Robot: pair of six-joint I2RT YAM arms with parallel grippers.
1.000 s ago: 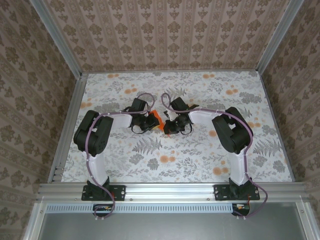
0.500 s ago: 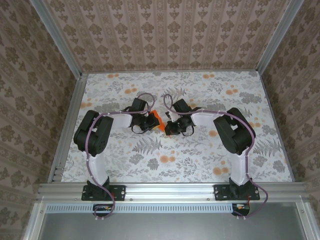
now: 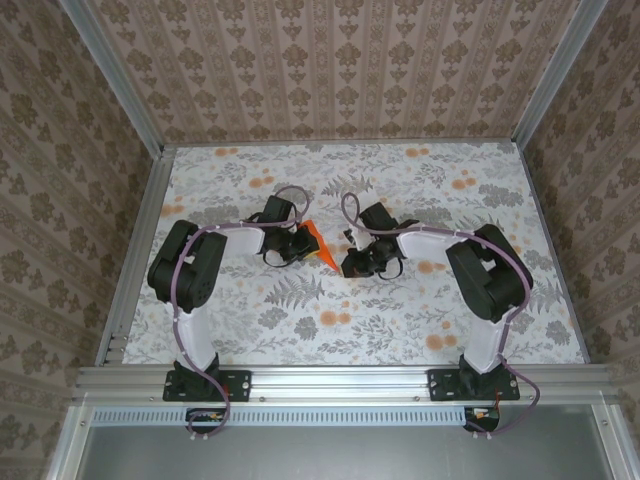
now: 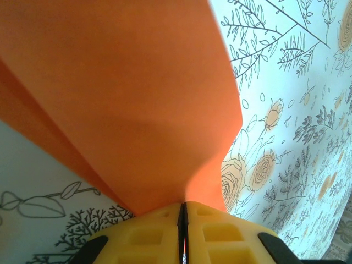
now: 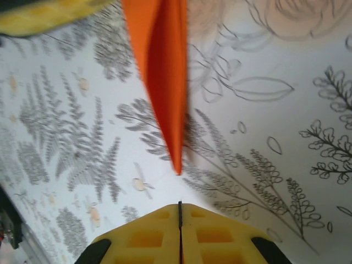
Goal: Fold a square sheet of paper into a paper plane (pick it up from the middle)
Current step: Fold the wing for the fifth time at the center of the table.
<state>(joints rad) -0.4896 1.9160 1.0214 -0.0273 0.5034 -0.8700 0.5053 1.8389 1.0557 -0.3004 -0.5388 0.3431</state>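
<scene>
Clamped shut on the paper plane: left gripper, paper fanning out ahead of it. Hangs just ahead of the right gripper, long axis nose-first toward those closed, empty jaws. Seemingly clear of the surface.

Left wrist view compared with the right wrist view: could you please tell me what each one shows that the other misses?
Left wrist: the left gripper shut on the paper plane, its wide orange face close up. Right wrist: the plane's pointed tip, apart from the shut, empty right gripper. Both: orange paper over the floral tablecloth.
</scene>
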